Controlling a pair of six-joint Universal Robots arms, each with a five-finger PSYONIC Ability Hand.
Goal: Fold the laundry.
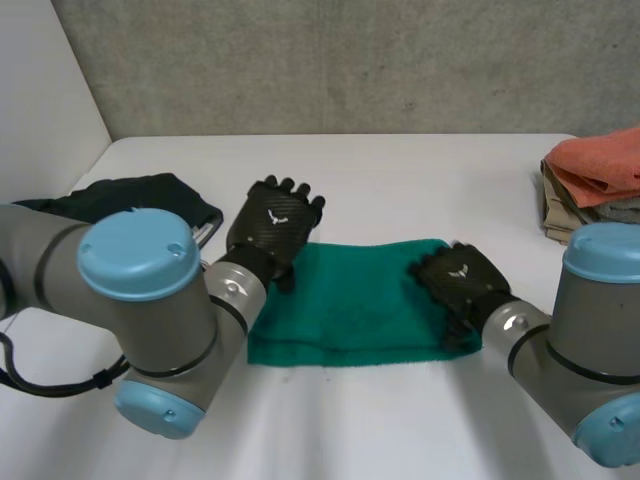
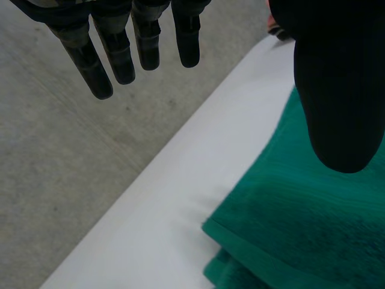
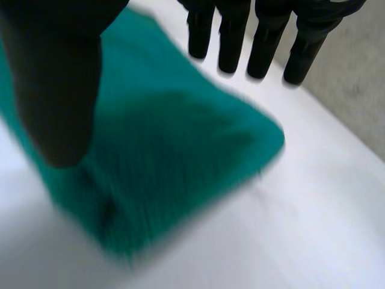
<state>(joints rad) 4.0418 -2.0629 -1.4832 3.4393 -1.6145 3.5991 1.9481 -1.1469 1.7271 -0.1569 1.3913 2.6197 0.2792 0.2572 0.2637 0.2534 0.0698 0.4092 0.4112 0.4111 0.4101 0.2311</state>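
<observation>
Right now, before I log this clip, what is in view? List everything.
towel: one, green, folded, middle of the table
dark cloth: one, black, bunched at the table's left side, behind the left arm
pile: one stack of folded cloths, orange on top of tan and grey, at the table's right edge
table: one, white, under everything
wall: one, grey, behind the table
left hand: one, black, fingers straight, at the towel's far left corner
right hand: one, black, fingers straight, over the towel's right end
</observation>
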